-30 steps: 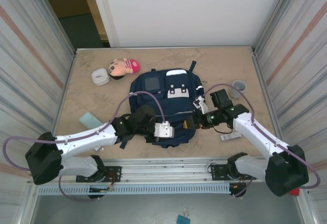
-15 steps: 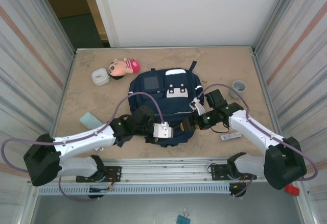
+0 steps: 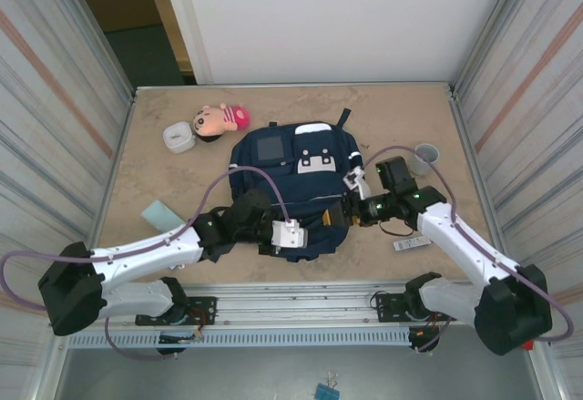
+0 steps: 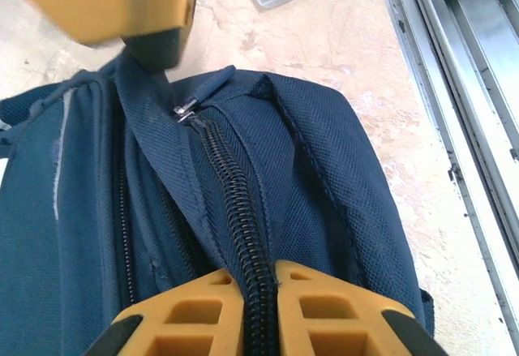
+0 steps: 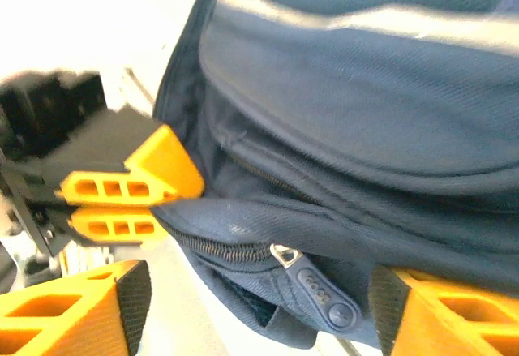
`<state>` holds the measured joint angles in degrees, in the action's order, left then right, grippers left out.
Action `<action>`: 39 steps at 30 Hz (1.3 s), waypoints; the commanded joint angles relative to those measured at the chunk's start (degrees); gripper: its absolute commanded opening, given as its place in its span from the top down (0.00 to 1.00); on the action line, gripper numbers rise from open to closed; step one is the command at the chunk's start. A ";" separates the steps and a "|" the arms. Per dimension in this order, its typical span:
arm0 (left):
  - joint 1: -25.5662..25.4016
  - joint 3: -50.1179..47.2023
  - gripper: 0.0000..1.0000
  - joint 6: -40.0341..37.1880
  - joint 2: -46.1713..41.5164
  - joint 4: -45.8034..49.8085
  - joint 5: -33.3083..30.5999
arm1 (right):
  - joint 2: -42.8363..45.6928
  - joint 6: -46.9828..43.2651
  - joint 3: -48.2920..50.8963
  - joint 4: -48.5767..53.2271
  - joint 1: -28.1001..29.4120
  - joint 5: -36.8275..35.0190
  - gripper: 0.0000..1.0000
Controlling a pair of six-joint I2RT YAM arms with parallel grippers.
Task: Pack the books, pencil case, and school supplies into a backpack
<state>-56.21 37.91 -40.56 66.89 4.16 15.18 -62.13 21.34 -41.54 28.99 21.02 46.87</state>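
Observation:
The navy backpack (image 3: 290, 168) lies flat mid-table, its top toward the near edge. My left gripper (image 3: 312, 229) is shut on the backpack's zipper seam (image 4: 243, 234), which runs between its orange fingers (image 4: 195, 307). My right gripper (image 5: 259, 311) is open at the same corner, its fingers either side of the zipper pull (image 5: 320, 291) without touching it. The left gripper's fingers (image 5: 130, 198) show pinching the fabric. A pale teal pad (image 3: 159, 211) lies left of the backpack. A slim white-and-black bar (image 3: 410, 243) lies to the right. The book is out of view.
A grey cup (image 3: 425, 154) stands at the right rear. A white rounded box (image 3: 178, 136) and a pink-and-tan doll-shaped pouch (image 3: 221, 117) sit at the left rear. Metal rails (image 4: 462, 88) run along the near table edge, with corrugated walls on both sides.
My right gripper swung left toward the backpack's near corner, then eased back slightly right. The left gripper has kept its hold on the seam, barely shifting.

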 commanded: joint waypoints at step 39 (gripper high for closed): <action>-3.14 -2.67 0.82 -1.21 -2.63 -9.92 -4.11 | 2.50 55.12 11.92 -27.51 0.75 -20.32 0.56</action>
<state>-58.72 34.68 -40.95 65.65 -1.96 10.44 -59.24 74.15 -28.97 8.54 20.88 27.68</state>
